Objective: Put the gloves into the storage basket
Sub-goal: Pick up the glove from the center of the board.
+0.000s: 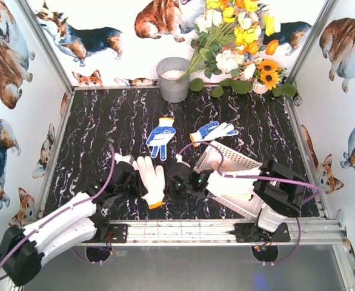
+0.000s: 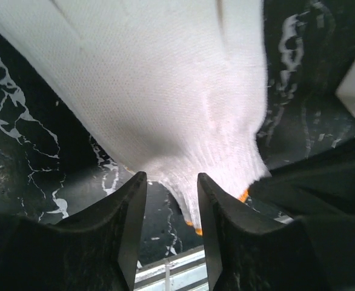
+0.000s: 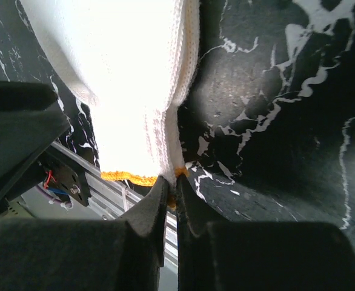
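Right wrist: right end effector (image 3: 172,183) clenched on cuff of white glove (image 3: 129,109). Left wrist: left end effector (image 2: 171,182) released, straddling it.

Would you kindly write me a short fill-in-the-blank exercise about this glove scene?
1. The right gripper is shut on the white glove's ____-trimmed cuff.
2. The dotted glove lying just beyond it has ____ dots.
3. The storage basket sits on the ____ arm's side of the table.
4. Beside the flowers stands a grey ____.

Missing words: orange; blue; right; bucket.
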